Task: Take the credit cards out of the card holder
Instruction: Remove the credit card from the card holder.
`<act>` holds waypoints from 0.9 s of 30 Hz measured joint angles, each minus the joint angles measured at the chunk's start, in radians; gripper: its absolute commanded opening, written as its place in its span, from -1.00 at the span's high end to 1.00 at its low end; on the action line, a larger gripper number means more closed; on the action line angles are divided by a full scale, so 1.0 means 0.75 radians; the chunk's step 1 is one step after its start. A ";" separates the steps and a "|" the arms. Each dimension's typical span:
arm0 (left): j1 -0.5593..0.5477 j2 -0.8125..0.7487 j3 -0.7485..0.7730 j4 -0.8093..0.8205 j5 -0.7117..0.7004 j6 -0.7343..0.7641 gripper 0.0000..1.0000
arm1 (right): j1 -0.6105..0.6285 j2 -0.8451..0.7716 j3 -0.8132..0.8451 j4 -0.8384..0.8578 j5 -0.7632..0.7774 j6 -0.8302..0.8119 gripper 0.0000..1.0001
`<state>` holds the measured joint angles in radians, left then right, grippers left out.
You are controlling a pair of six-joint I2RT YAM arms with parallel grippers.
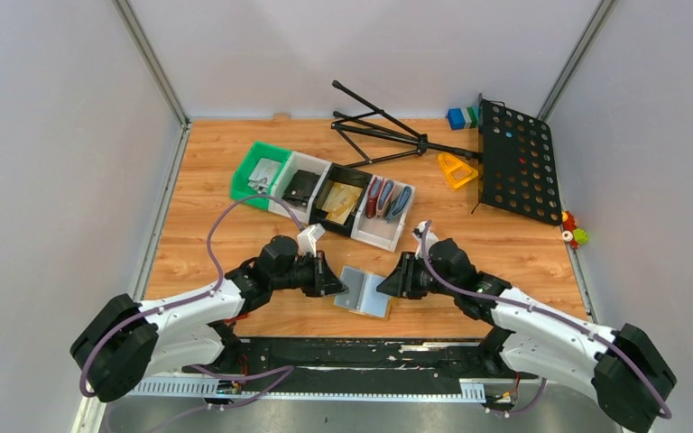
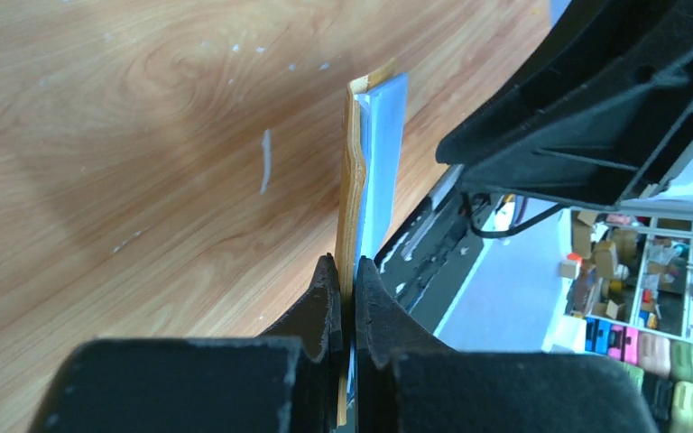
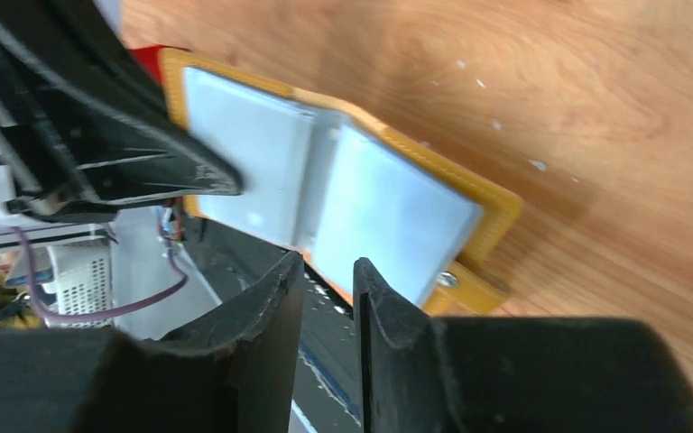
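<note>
Clearly, the left gripper [image 1: 332,282] was fully closed on the left edge of the card holder [image 1: 364,291]. The left wrist view showed the mustard cover and the pale lining pinched edge-on between its jaws. The card holder was spread open, lining upward, near the front edge of the table [image 1: 235,171]. It lay between the two grippers, with its long axis running from one gripper to the other. To the right, the right gripper [image 1: 388,285] pointed at the free right leaf, with its fingertips just beside the near edge of that leaf. Its jaws stood only a little apart, and I could see nothing caught between them. No credit cards showed out of the pockets in any view, so they were probably hidden under the lining. In my judgement the right arm was the one to pull, because the left one was busy holding. If the pocket mouths did not face its fingers, the jaws might catch the leaf instead of a card.
</note>
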<state>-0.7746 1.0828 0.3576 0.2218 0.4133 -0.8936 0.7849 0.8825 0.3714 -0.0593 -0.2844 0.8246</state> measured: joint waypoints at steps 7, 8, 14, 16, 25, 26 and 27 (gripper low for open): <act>-0.037 0.033 0.007 -0.106 -0.079 0.046 1.00 | 0.001 0.254 -0.019 0.064 0.006 -0.019 0.61; -0.042 0.036 0.007 -0.112 -0.089 0.047 1.00 | 0.003 0.281 -0.019 0.082 0.003 -0.020 0.61; -0.076 0.037 0.008 -0.123 -0.142 0.051 0.59 | 0.036 0.441 0.007 0.150 -0.014 -0.028 0.63; -0.076 0.037 0.008 -0.123 -0.144 0.053 0.57 | 0.044 0.486 0.019 0.166 -0.019 -0.032 0.64; -0.076 0.067 0.016 -0.089 -0.083 0.049 0.39 | 0.051 0.597 0.038 0.241 -0.056 -0.040 0.70; -0.076 0.078 0.016 -0.078 -0.071 0.048 0.31 | 0.051 0.602 0.038 0.247 -0.060 -0.041 0.70; -0.076 0.089 0.016 -0.067 -0.058 0.045 0.26 | 0.052 0.606 0.038 0.253 -0.064 -0.041 0.70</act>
<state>-0.8318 1.1492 0.3695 0.1719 0.3695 -0.8597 0.8238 1.3369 0.3996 0.1307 -0.3321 0.7940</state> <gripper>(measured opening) 0.290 0.153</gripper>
